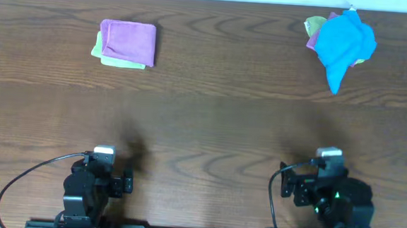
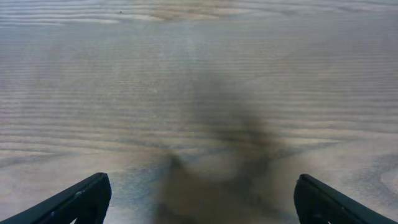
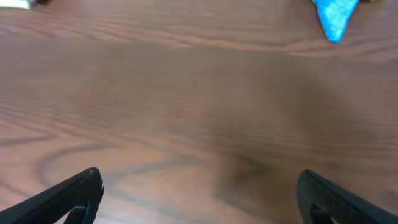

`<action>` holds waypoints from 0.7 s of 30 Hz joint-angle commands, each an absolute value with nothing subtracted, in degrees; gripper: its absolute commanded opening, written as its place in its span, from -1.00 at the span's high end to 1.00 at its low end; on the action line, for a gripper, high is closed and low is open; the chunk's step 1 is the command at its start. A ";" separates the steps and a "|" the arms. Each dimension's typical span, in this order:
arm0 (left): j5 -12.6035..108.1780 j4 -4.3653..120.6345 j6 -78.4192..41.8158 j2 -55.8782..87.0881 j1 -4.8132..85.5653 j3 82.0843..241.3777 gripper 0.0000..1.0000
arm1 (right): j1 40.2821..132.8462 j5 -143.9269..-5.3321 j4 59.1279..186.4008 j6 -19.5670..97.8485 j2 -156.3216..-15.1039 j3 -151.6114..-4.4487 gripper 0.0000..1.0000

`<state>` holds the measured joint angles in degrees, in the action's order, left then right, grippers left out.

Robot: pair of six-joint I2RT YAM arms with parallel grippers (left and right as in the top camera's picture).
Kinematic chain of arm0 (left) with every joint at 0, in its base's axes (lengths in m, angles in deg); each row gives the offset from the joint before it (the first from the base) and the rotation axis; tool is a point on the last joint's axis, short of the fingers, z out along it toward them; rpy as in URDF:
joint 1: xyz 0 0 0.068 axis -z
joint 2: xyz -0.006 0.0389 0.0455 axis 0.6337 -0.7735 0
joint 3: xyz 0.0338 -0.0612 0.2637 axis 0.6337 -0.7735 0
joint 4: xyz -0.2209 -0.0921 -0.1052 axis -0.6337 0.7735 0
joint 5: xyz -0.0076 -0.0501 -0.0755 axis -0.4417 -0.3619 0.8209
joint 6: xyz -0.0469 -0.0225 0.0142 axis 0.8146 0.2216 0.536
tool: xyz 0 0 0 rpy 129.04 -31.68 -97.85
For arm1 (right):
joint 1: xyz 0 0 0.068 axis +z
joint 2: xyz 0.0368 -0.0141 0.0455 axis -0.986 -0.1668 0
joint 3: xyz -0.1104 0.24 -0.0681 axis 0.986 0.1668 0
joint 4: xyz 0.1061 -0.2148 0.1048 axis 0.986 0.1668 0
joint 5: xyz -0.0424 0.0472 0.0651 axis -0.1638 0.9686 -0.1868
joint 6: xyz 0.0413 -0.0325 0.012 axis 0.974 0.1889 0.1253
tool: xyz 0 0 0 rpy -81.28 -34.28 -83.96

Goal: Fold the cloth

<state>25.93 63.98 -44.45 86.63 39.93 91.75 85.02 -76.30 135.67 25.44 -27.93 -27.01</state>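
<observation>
The lilac cloth [image 1: 128,41] lies folded into a small rectangle at the far left of the table, on top of a light green folded cloth [image 1: 108,57]. My left gripper [image 1: 104,152] is open and empty near the front left edge, far from the cloth; its wrist view [image 2: 200,196] shows only bare wood between the fingers. My right gripper [image 1: 329,155] is open and empty near the front right; its wrist view [image 3: 200,193] shows bare wood between the fingers.
A bright blue cloth [image 1: 343,43] lies crumpled at the far right on a pile of other cloths; its tip shows in the right wrist view [image 3: 336,15]. The brown wooden table [image 1: 210,121] spans the view.
</observation>
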 commanded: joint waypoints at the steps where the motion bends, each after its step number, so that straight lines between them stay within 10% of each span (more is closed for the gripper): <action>1: 25.54 64.29 -44.89 87.04 39.69 91.22 -0.91 | 83.30 -77.24 135.21 20.37 -22.99 -22.68 -0.99; 21: 25.54 64.29 -44.89 87.04 39.69 91.24 -0.90 | 80.98 -78.66 134.75 19.03 -15.24 -14.20 -0.98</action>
<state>25.93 64.03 -44.45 86.63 39.91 91.75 81.46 -77.15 135.04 19.69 -15.93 -14.94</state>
